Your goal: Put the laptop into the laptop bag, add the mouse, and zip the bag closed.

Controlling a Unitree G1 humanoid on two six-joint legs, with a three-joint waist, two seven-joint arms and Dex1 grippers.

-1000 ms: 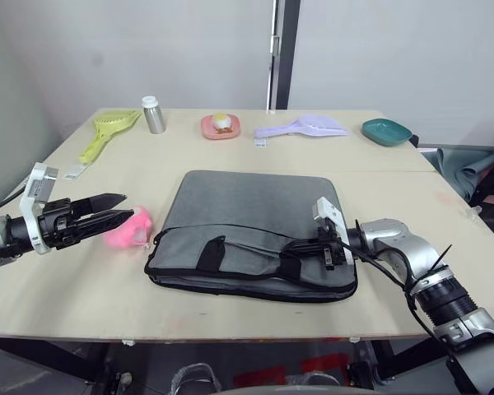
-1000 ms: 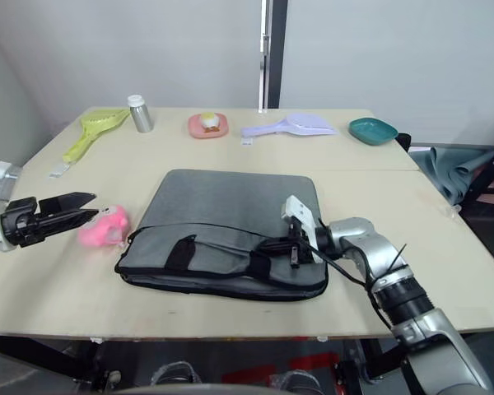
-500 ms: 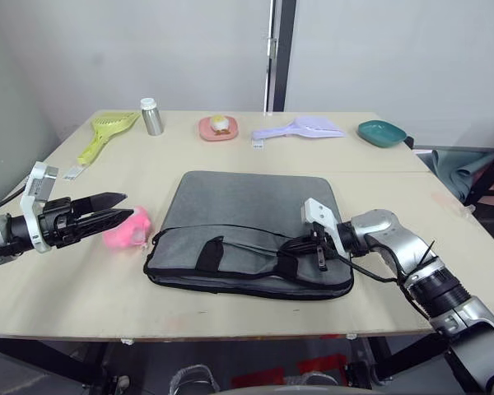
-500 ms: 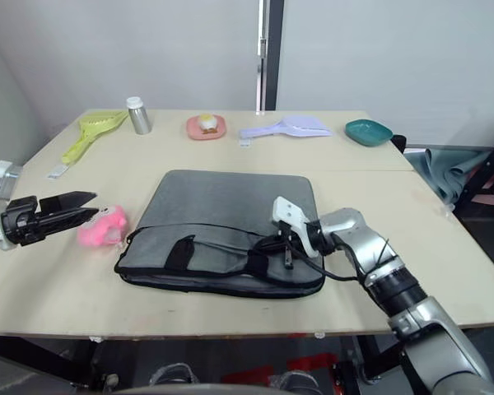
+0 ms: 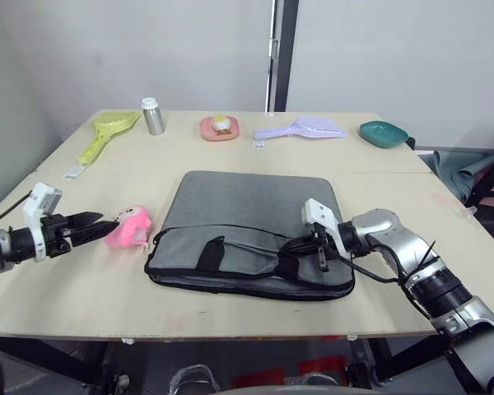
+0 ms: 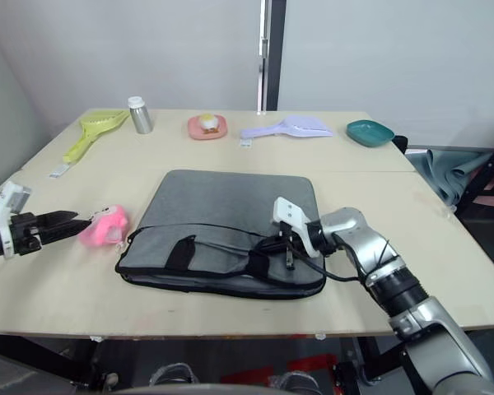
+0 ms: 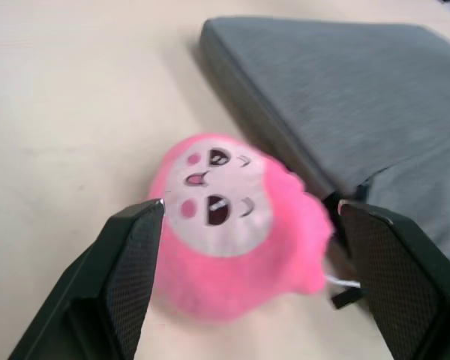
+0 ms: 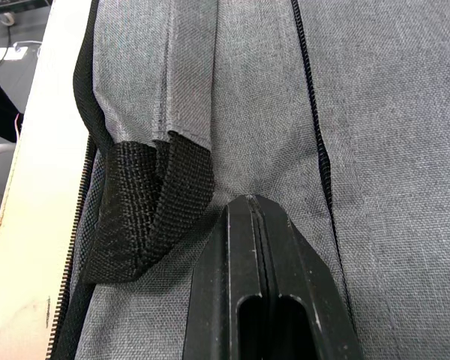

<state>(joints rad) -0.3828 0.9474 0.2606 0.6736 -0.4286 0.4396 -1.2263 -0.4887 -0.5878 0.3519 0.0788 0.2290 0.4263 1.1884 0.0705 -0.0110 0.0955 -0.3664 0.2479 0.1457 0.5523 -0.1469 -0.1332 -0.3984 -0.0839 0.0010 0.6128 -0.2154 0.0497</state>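
Observation:
The grey laptop bag (image 5: 247, 222) lies flat in the middle of the table, its black strap handles (image 8: 146, 217) toward the front edge. My right gripper (image 5: 291, 245) rests on the bag's top beside the right handle, its fingers (image 8: 232, 247) shut with nothing visible between them. A zipper line (image 8: 311, 112) runs past them. My left gripper (image 7: 251, 204) is open at the left of the table, its fingers on either side of a pink plush toy (image 5: 130, 231), just short of it. The laptop and the mouse are out of view.
Along the table's far edge stand a yellow-green scoop (image 5: 107, 132), a silver canister (image 5: 153, 117), a pink dish (image 5: 220, 127), a lilac scoop (image 5: 300, 127) and a teal bowl (image 5: 384, 132). The plush toy lies close to the bag's left end.
My left gripper has come down toward the pink toy. The right gripper has turned slightly in place on the bag and is now still.

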